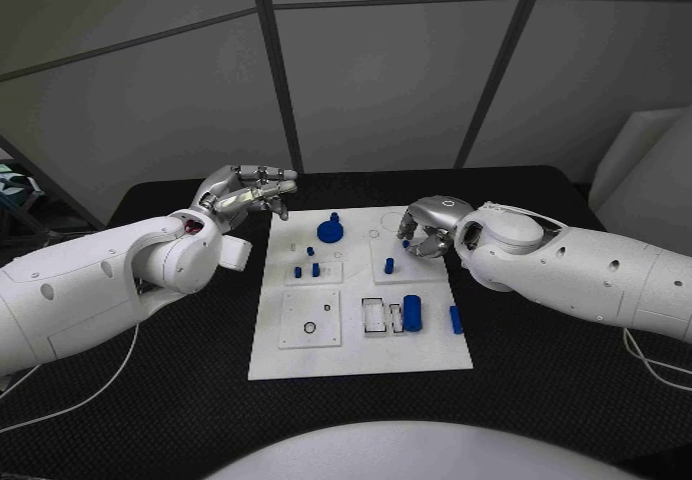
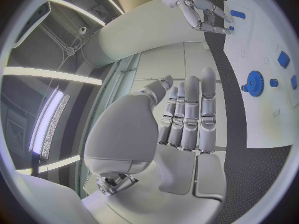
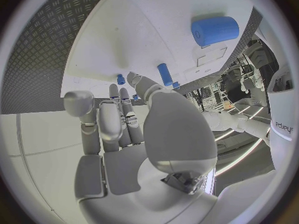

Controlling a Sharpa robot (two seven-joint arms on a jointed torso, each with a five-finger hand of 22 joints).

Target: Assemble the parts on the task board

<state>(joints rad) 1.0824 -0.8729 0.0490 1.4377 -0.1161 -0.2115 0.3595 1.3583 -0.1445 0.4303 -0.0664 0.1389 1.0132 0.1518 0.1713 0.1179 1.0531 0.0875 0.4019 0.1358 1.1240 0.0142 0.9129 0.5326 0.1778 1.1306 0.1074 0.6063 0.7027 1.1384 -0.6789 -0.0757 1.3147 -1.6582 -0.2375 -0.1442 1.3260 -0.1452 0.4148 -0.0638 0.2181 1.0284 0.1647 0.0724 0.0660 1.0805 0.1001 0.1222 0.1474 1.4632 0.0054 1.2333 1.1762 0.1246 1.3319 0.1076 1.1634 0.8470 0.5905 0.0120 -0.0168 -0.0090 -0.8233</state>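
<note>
Colour log. Desk: black, with a raised diamond tread pattern plain in my wrist views. Task board: white plate, carrying smaller white sub-plates. Parts: all blue. Gear-shaped disc at 12 o'clock on the board, saturated blue; short pegs near centre, the same blue; long cylinder at 4 o'clock, blue, reading lighter sky-blue in my right wrist view. My arms: white shells. Left hand and right hand: silver, fingers metallic grey with darker seams.
</note>
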